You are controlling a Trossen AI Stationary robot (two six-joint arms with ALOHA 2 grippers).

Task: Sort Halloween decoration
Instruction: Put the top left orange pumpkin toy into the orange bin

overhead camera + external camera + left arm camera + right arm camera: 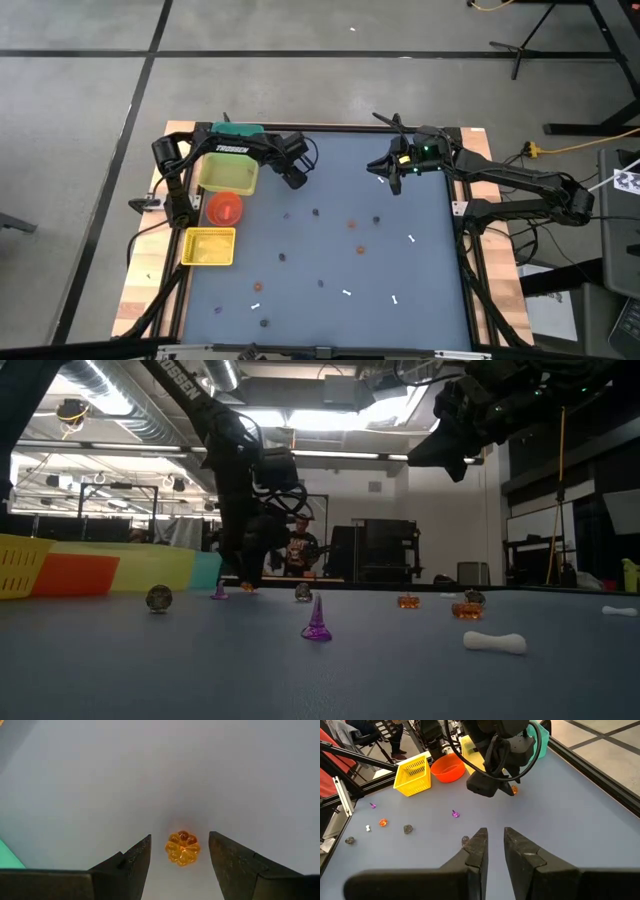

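While the blue tabletop point(420, 290) carries everything, the bins sit along its left edge: a teal bin point(238, 130) at the far corner, then a pale yellow bin point(228, 176), a red bowl point(224, 207) and a yellow basket point(209, 246). Beside the pale yellow bin, the left gripper point(180, 865) hangs low with its fingers spread on either side of an orange pumpkin trinket point(182, 848), not touching it. Above the far edge, the right gripper point(495, 845) waits with its fingers nearly together, empty. Other trinkets, a purple cone point(317, 620) and a white bone point(495, 643) among them, lie scattered across the middle and near side.
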